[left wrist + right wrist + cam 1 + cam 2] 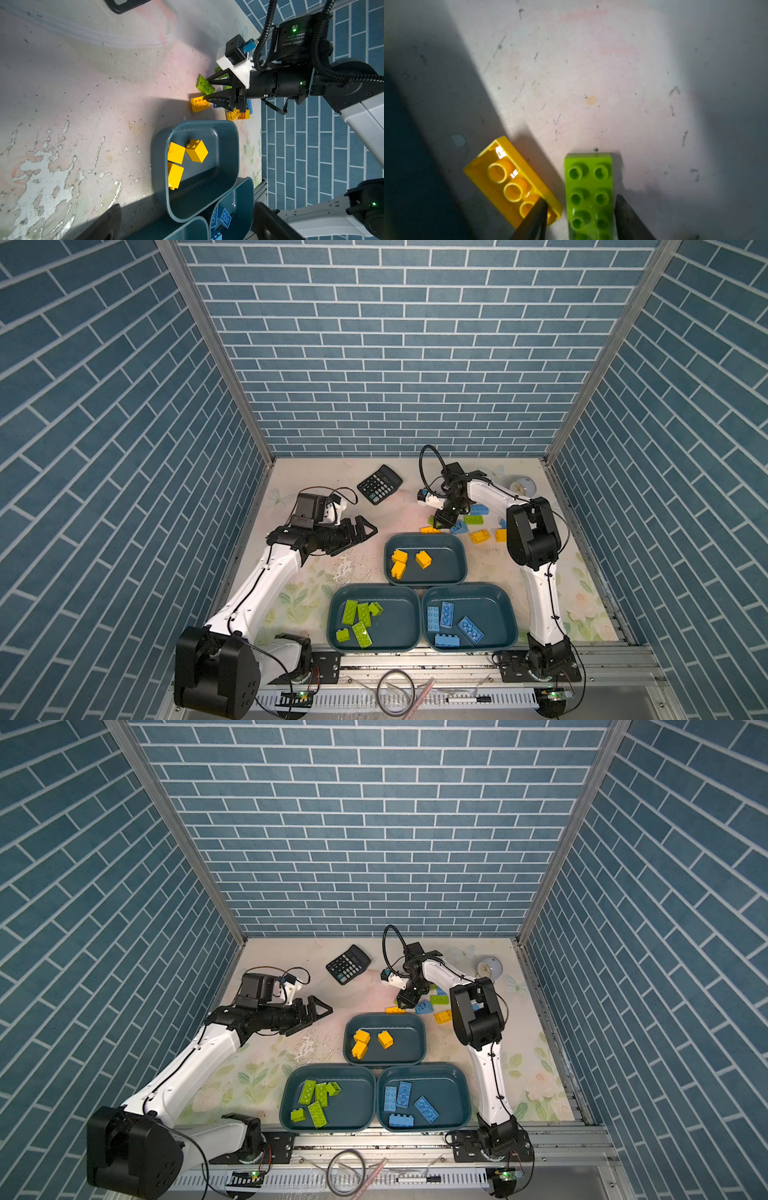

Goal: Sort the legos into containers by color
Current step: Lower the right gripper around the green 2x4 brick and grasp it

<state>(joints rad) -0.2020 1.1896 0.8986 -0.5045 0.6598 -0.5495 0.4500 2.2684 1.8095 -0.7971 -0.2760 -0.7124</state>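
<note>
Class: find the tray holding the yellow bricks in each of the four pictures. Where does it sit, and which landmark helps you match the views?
In a top view: yellow-brick tray, lower half, slightly right of centre.
In a top view: the tray, lower half, at centre.
Left wrist: the tray, lower middle.
Right wrist: the tray's side, left edge.
Landmark: upturned yellow brick, seen in all four pictures.

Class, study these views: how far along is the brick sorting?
Done: three yellow, five green and four blue bricks lie in separate trays. In hand: the right gripper straddles a green brick on the table, not lifted. Left: loose yellow, blue and green bricks around it.
</note>
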